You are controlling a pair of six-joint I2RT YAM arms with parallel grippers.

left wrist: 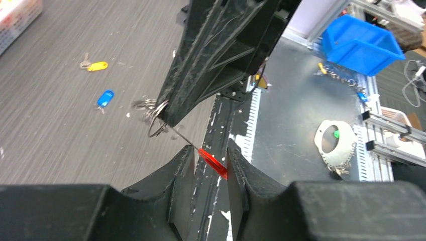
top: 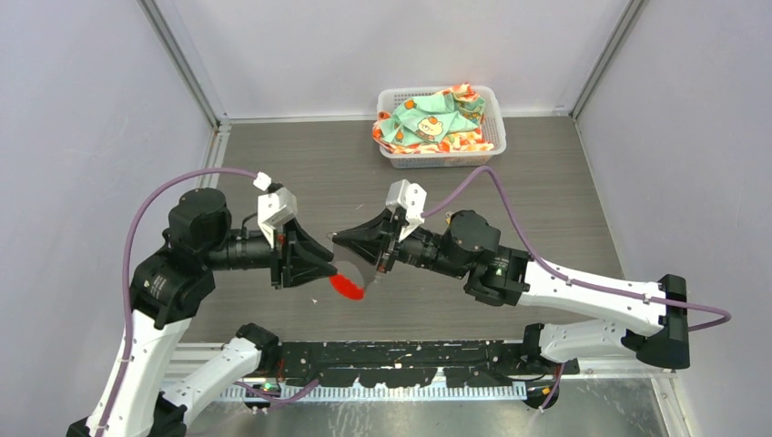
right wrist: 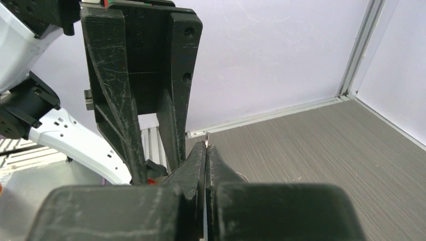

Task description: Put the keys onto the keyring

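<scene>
Two black grippers meet tip to tip above the near middle of the bench [top: 546, 200]. The right gripper [right wrist: 206, 150] has its fingers pressed together on the one keyring [left wrist: 156, 128]. Its own wrist view shows only a sliver of metal poking from the closed tips, while the left wrist view shows the grey ring and a bunch of smaller rings hanging there. The left gripper [left wrist: 210, 148] has its fingers part-way apart, with the keyring's red tag [left wrist: 213, 163] slanting between them and touching one finger; whether it is pinched cannot be told. Two keys lie flat on the bench, apart from the keyring and from each other: a yellow-tagged key [left wrist: 95, 66] and a blue-tagged key [left wrist: 104, 98]. Only the left wrist view shows them both. One white basket [top: 441, 159] holding patterned cloth [top: 428, 123] sits at the bench's far edge, seen clearly only from above. One blue bin [left wrist: 359, 47] beyond the near edge appears in the left wrist view alone.
</scene>
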